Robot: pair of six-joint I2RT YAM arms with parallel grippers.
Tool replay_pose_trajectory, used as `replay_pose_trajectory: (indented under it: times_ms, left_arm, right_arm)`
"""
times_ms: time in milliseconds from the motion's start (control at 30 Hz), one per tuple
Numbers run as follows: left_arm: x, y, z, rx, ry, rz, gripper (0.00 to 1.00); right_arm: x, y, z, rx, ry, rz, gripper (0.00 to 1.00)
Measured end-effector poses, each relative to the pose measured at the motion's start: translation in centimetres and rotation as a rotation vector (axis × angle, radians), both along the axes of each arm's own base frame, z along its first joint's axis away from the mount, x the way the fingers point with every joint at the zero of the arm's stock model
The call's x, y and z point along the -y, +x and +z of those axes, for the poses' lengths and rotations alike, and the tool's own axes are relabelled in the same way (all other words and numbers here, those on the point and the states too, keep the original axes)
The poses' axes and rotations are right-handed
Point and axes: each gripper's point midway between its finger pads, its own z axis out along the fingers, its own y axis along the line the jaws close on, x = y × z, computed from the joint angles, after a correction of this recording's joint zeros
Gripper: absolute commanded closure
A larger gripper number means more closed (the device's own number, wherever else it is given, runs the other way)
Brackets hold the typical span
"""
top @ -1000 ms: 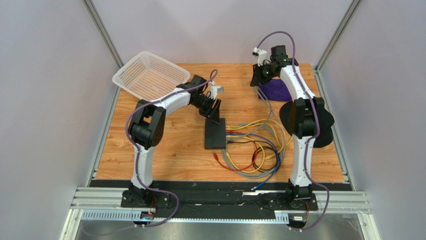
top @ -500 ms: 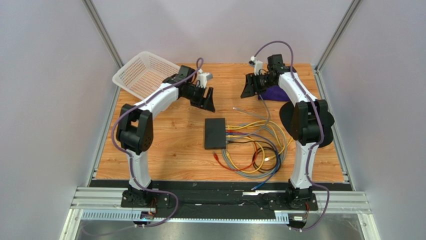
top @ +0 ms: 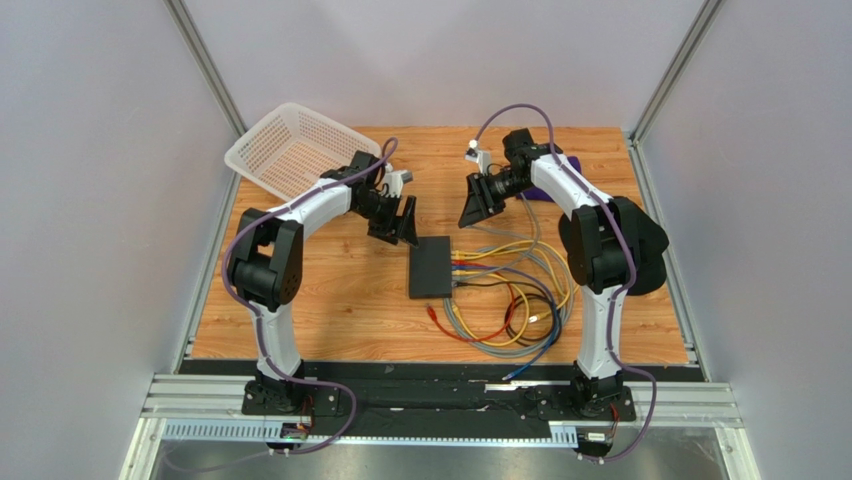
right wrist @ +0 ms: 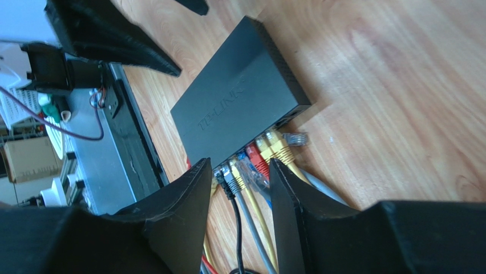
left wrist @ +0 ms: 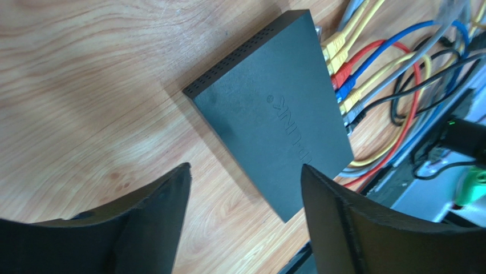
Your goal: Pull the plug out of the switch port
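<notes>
- Top external view: switch [top: 431,267] is lying at centre frame on the table [top: 330,300], with cables [top: 510,310] spreading to its right.
- Right wrist view: grey plug [right wrist: 294,138] is lying loose just beside the end socket, so one pull looks done. The coloured plugs [right wrist: 259,157] are sitting in their sockets.
- Left gripper [top: 398,222] is hovering upper left of the switch, fingers spread wide, holding nothing.
- Right gripper [top: 475,207] is hovering upper right of the switch, fingers partly apart, holding nothing.

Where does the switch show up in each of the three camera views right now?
Top external: the switch lies near the picture's centre.
Left wrist: it fills the centre, beyond the open left fingers.
Right wrist: it sits upper centre, above the right fingers.
Shared landmark: the red plug in its port row.
</notes>
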Motion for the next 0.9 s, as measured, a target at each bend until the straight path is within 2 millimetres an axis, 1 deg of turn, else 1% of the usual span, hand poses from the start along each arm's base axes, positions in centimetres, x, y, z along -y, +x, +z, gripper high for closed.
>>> replay_pose_trajectory:
  times_ms: [33, 167, 267, 333, 367, 433, 500, 633, 700, 733, 800, 833, 900]
  left_arm:
    - [0.2, 0.0, -0.3, -0.019, -0.011, 0.009, 0.26]
    - [1.2, 0.0, -1.5, -0.096, -0.069, 0.025, 0.26]
    - [1.3, 0.3, -2.9, -0.141, -0.072, 0.031, 0.28]
    - [1.3, 0.7, -3.8, -0.159, -0.065, 0.035, 0.28]
    - [1.4, 0.7, -4.0, -0.176, -0.074, 0.034, 0.29]
    - [1.4, 0.9, -3.9, -0.183, -0.074, 0.036, 0.32]
    - [1.1, 1.0, -4.0, -0.179, -0.059, 0.04, 0.34]
    - [0.6, 1.1, -4.4, -0.175, -0.019, 0.057, 0.46]
    - [0.4, 1.0, -4.7, -0.178, -0.009, 0.059, 0.48]
    - [0.4, 0.9, -4.7, -0.184, -0.011, 0.06, 0.53]
    - [0.4, 0.7, -4.6, -0.191, -0.014, 0.06, 0.54]
    - [0.5, 0.7, -4.6, -0.192, -0.014, 0.061, 0.51]
    - [0.6, 0.6, -4.6, -0.191, -0.013, 0.057, 0.5]
  right_arm:
    - [-0.1, -0.3, -0.1, -0.001, -0.003, 0.014, 0.56]
    - [-0.5, -1.3, -0.8, -0.007, -0.017, 0.055, 0.57]
    - [-0.4, -1.3, -1.5, 0.0, -0.038, 0.064, 0.52]
    - [-0.3, -1.0, -1.5, 0.02, -0.044, 0.067, 0.5]
    - [-0.4, -0.8, -1.4, 0.037, -0.041, 0.067, 0.49]
    - [-0.5, -0.7, -1.2, 0.071, -0.035, 0.067, 0.49]
    - [-0.6, -1.0, -0.4, 0.099, -0.028, 0.073, 0.49]
    - [-1.3, -1.6, 1.4, 0.197, -0.025, 0.095, 0.47]
    - [-1.8, -2.4, 2.2, 0.252, -0.028, 0.111, 0.46]
    - [-2.1, -2.8, 2.5, 0.282, -0.028, 0.118, 0.46]
    - [-2.4, -3.6, 2.9, 0.328, -0.031, 0.133, 0.46]
    - [-2.6, -3.8, 3.0, 0.349, -0.033, 0.144, 0.48]
    - [-2.9, -3.9, 2.8, 0.401, -0.045, 0.168, 0.55]
